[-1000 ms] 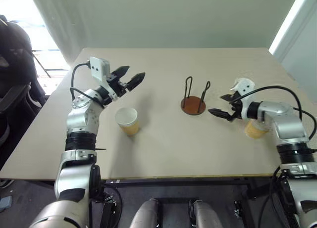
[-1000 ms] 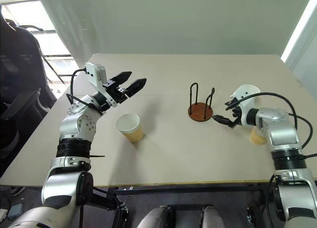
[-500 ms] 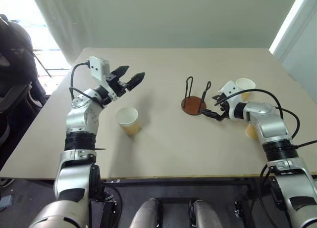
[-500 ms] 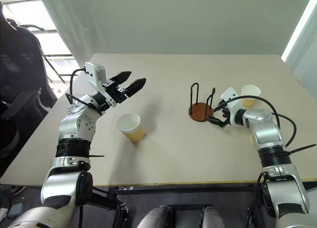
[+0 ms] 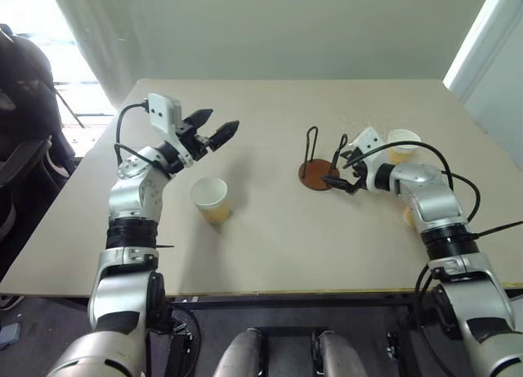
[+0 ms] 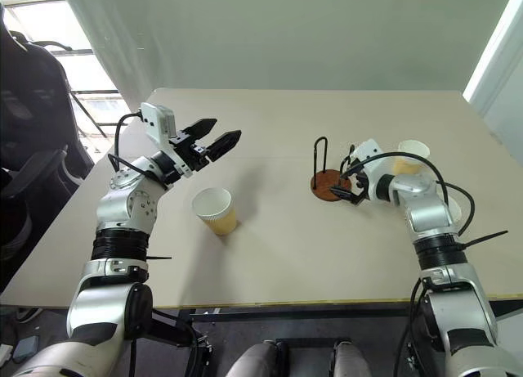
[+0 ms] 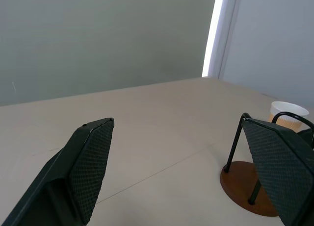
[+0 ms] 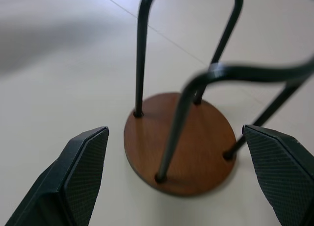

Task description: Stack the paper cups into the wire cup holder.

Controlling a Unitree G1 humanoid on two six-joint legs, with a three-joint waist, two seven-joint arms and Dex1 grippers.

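Rust-brown base: the wire cup holder [image 5: 319,171] stands right of centre in the head views, its disc flat on the table [image 5: 278,238], thin black wire loops upright, no cup in it.
Right gripper: the right gripper [image 5: 341,177] is at the holder's right edge, fingers spread wide to either side of the disc and holding nothing; from its wrist view the disc [image 8: 180,142] sits between the two fingers.
Left gripper: the left gripper [image 5: 214,125] hangs above the table in the upper left of the frame, fingers wide apart and empty, pointing toward the centre.
Near cup: one paper cup [image 5: 210,199] stands upright left of centre, below the left gripper and well apart from the holder.
Far cup: a second cup [image 5: 402,144] stands upright at the right, just behind the right forearm.
Third cup: a tan sliver [image 5: 407,217] shows at the right arm's inner side, mostly hidden.
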